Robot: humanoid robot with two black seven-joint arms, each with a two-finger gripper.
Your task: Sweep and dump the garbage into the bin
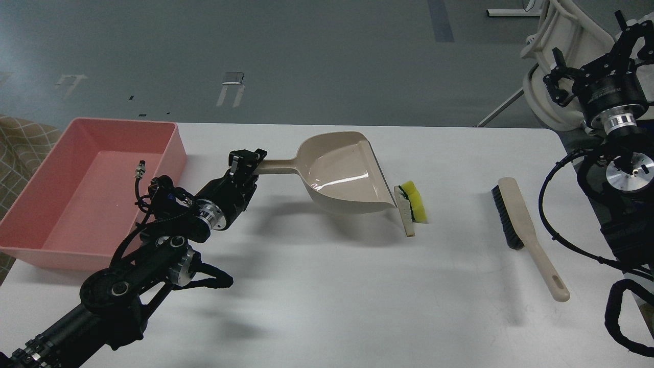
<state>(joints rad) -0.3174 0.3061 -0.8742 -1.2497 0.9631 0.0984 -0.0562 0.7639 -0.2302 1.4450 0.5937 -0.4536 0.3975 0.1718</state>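
left gripper [249, 160] clamped on handle of beige plastic dustpan [342, 174] mid-frame, yellow sponge with dark green layer [413, 200] and flat white wedge [405, 210] at its lip, pink shallow tray [168, 148] far left, wooden-handled brush [526, 230] right, right gripper [587, 66] upper right, fingers spread

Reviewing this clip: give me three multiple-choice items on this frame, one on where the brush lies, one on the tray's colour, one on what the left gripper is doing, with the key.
1. Where does the brush lie?
A. in the tray
B. on the table, right of the sponge
C. inside the dustpan

2. What colour is the tray?
A. pink
B. blue
C. white

3. What is the left gripper doing?
A. hanging open over the tray
B. holding the brush
C. holding the dustpan's handle

Key:
1 B, it lies bare on the table beyond the yellow sponge and white wedge.
2 A, its walls and floor are pink.
3 C, its fingers sit around the handle end of the beige dustpan.
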